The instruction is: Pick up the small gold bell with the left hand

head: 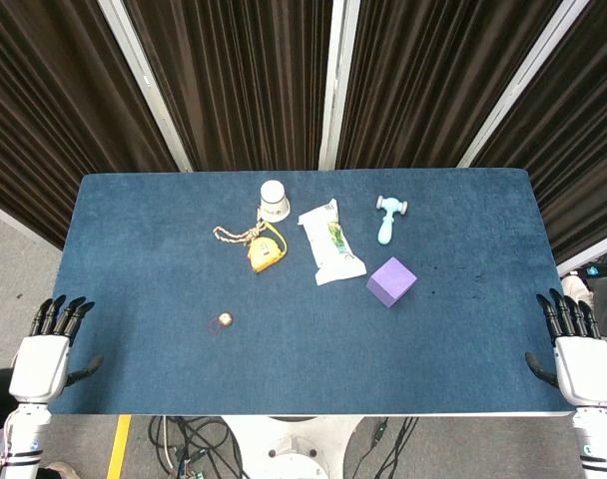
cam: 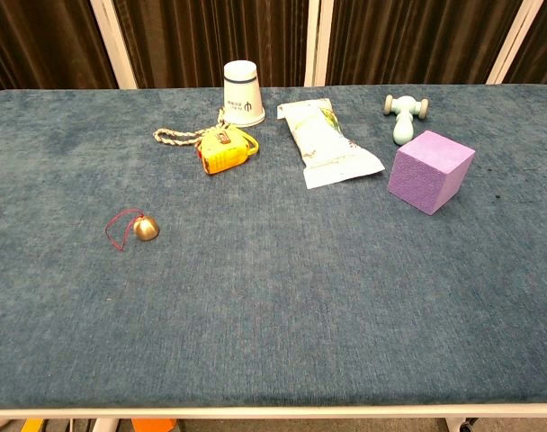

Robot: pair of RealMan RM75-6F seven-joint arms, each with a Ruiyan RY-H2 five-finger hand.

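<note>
The small gold bell (head: 225,319) with a thin red cord lies on the blue table, left of centre and toward the front; the chest view shows the bell (cam: 147,229) with its cord looped to the left. My left hand (head: 46,354) hangs at the table's front left corner, fingers spread and holding nothing, well left of the bell. At the front right corner my right hand (head: 578,354) is likewise spread and empty. Neither hand appears in the chest view.
Behind the bell lie a yellow tape measure with a braided cord (head: 264,249), an upturned white paper cup (head: 274,201), a white snack packet (head: 330,242), a light blue toy hammer (head: 388,216) and a purple cube (head: 391,280). Dark curtains hang behind the table (head: 134,399).
</note>
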